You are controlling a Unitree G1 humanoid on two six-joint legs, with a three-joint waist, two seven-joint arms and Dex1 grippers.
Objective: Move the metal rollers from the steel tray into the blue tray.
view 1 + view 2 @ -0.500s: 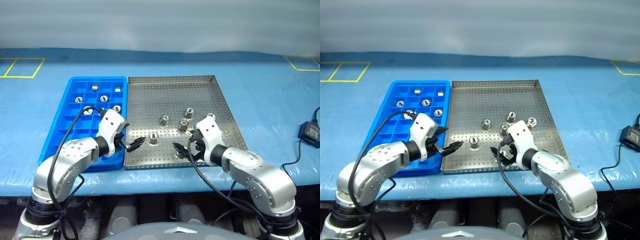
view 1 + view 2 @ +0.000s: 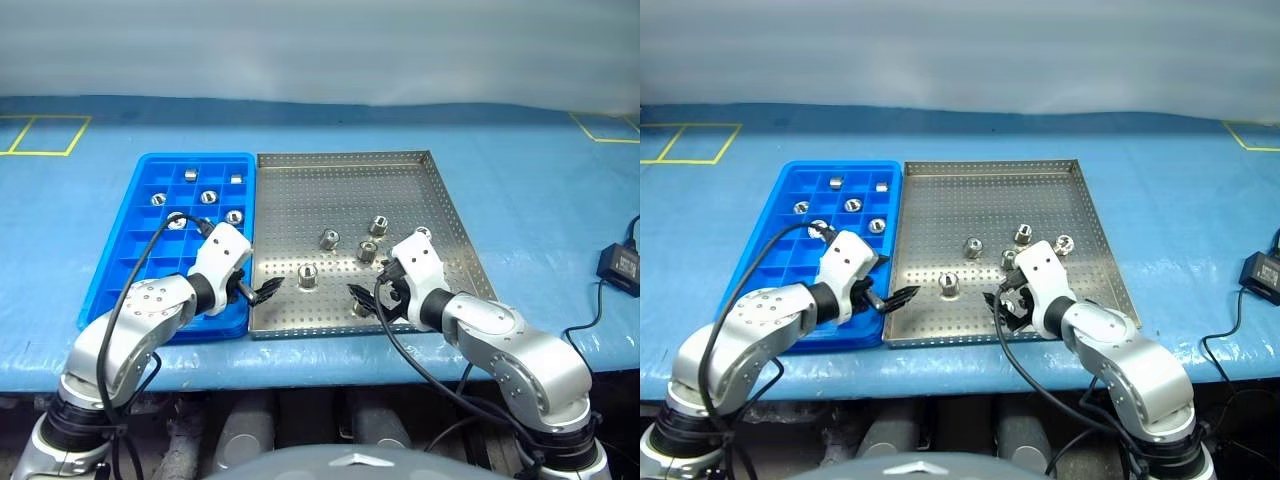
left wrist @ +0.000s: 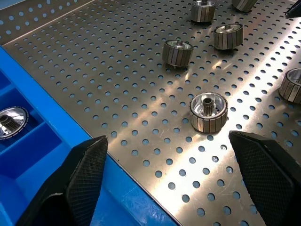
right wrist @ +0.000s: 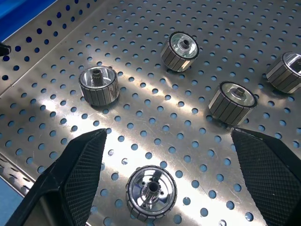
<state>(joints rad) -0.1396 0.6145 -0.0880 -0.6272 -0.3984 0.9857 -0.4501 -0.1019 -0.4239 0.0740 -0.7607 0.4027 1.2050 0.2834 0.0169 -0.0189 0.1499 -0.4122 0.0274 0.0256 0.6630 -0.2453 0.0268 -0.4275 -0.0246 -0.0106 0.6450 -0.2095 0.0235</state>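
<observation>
I have both pincers spread wide and holding nothing. My left pincer (image 2: 262,291) hangs over the near left part of the steel tray (image 2: 400,166), just beside the seam where it meets the blue tray (image 2: 118,264). In the left wrist view its two fingers (image 3: 84,176) stand far apart with bare perforated floor between them. My right pincer (image 2: 364,300) hangs over the near middle of the steel tray, its fingers (image 4: 80,172) equally far apart and touching no roller.

The metal rollers (image 2: 307,275) lie loose on the steel tray. One stands just ahead of my left pincer, slightly toward the tray's middle (image 3: 208,111). Another sits between the right pincer's fingertips but below them, not gripped (image 4: 151,192). Three more stand farther in: one near the centre (image 2: 328,238), one beside it (image 2: 367,250) and one just beyond that (image 2: 379,225). A further roller shows just past my right wrist (image 2: 423,233), near the tray's right rim.

The blue tray lies against the steel tray's left rim, on the blue-covered counter (image 2: 540,190). Several of its far compartments each hold a roller, two in the far row (image 2: 189,175) and three or four in the rows nearer me (image 2: 207,197); the near compartments I can see are bare.
</observation>
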